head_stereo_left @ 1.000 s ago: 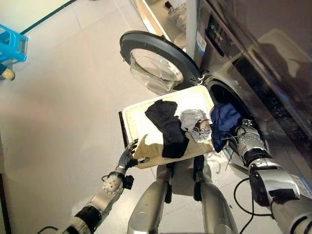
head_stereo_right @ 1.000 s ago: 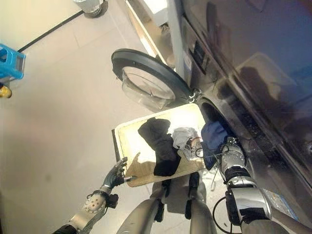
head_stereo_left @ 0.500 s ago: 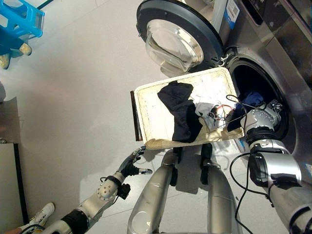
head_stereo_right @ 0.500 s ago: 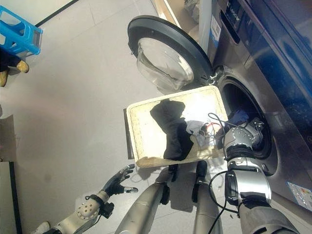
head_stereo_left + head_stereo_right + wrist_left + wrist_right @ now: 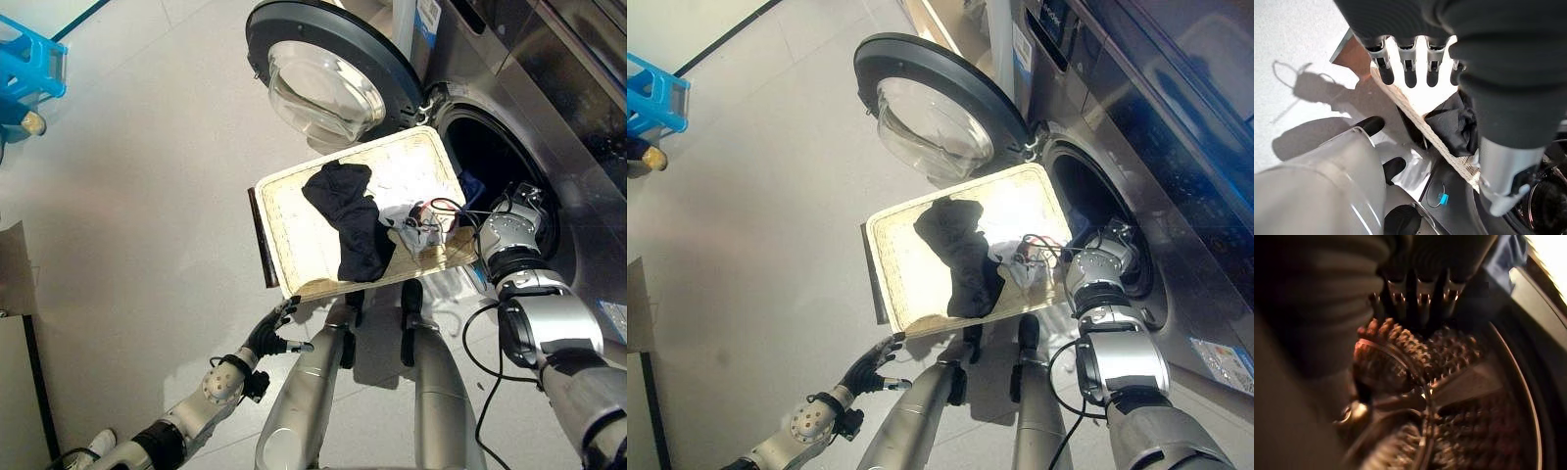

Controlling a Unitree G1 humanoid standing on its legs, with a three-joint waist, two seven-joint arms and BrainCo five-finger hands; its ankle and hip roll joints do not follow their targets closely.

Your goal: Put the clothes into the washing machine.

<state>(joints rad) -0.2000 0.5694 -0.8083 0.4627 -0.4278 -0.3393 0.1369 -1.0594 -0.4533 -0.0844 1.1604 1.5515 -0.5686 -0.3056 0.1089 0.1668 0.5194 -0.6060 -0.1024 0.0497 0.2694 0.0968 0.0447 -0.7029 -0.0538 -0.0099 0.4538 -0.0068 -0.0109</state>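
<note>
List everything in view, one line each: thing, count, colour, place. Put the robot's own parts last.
Front-loading steel washing machine: one, dark grey, at the right.
Round glass washer door: one, dark rim, swung open left of the drum opening.
Rectangular woven laundry basket: one, cream, in front of the drum opening.
Black crumpled garment: one, in the basket's middle.
Pale grey garment with red trim: one, in the basket beside the black one.
Blue garment: one, at the drum's mouth.
Blue plastic stool: one, on the floor at far left.
Left robot hand: silver with dark tips, fingers straight, low beside the basket's corner.
Right robot hand: fingers straight inside the drum, holding nothing.
</note>
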